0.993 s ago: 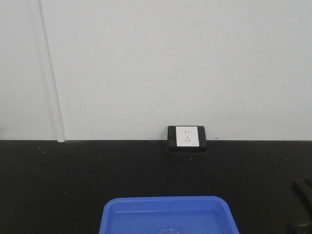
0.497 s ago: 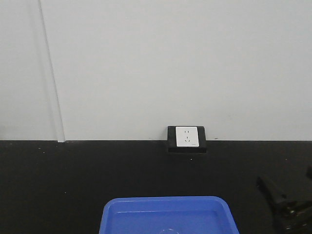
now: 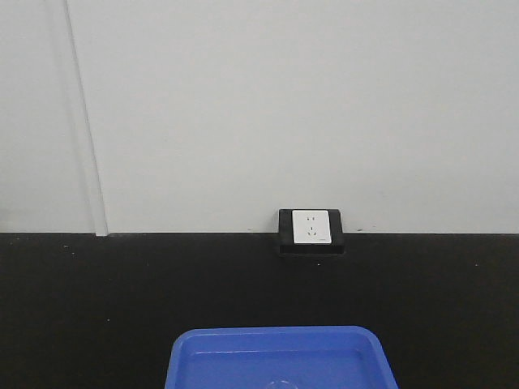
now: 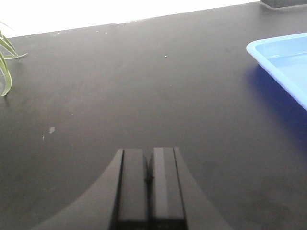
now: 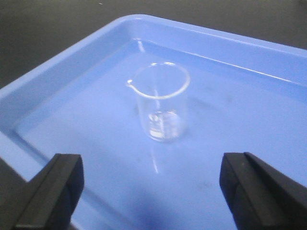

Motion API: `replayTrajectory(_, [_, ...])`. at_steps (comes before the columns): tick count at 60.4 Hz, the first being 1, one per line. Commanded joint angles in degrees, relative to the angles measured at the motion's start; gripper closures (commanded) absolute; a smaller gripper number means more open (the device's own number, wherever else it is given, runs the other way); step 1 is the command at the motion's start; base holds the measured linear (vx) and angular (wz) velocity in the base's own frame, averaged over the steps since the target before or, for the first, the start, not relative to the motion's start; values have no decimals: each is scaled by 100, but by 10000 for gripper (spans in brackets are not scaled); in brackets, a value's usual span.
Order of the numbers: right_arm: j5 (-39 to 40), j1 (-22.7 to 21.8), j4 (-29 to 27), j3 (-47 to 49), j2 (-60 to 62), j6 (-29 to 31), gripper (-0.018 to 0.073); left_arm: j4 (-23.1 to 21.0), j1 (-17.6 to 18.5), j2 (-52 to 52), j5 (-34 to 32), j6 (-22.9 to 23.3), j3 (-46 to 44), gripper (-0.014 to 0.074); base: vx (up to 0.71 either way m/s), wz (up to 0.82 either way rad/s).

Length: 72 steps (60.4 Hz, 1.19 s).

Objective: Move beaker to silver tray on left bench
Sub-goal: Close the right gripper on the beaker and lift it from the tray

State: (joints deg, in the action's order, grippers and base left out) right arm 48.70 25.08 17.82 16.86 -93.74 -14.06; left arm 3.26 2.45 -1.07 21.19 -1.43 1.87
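Observation:
The beaker (image 5: 160, 108) is small, clear glass with a flared rim. It stands upright on the floor of a blue tray (image 5: 62, 62). My right gripper (image 5: 153, 165) is open, its two black fingers (image 5: 57, 184) spread wide just short of the beaker and touching nothing. In the left wrist view my left gripper (image 4: 148, 153) is shut with nothing in it, low over the black bench (image 4: 144, 86). The silver tray is out of view. Neither gripper shows in the front view, where only the blue tray's far end (image 3: 276, 332) appears at the bottom.
A white socket in a black housing (image 3: 310, 231) sits where the bench meets the wall. Green plant leaves (image 4: 5, 67) hang at the left edge of the left wrist view. The blue tray's corner (image 4: 273, 48) lies to the right of my left gripper.
The right arm showed at the lower right of the front view, moved inward and has now dropped out of that view. The tray has not moved.

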Motion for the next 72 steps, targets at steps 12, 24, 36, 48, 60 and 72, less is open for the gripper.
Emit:
replayTrajectory(12, [1109,7,158,1058,-1313,51,-47,-15,41,-42,-432,10,114,595,0,0])
replayTrajectory(24, [1098,7,298,1858,-1963,-22,-39,-15,41,-42,-432,10,114,595,0,0])
replayTrajectory(36, [1067,7,300,2476,-2489,-143,-1,-15,41,-42,-432,10,114,595,0,0])
replayTrajectory(48, [1144,7,249,2659,-2538,-143,307,-15,41,-42,-432,10,114,595,0,0])
replayTrajectory(60, [1041,-4,239,2393,-2055,-146,576,-15,41,-42,-432,10,114,595,0,0])
replayTrajectory(72, [-6,-15,-460,1640,-497,-101,575,-15,41,-42,-432,10,114,595,0,0])
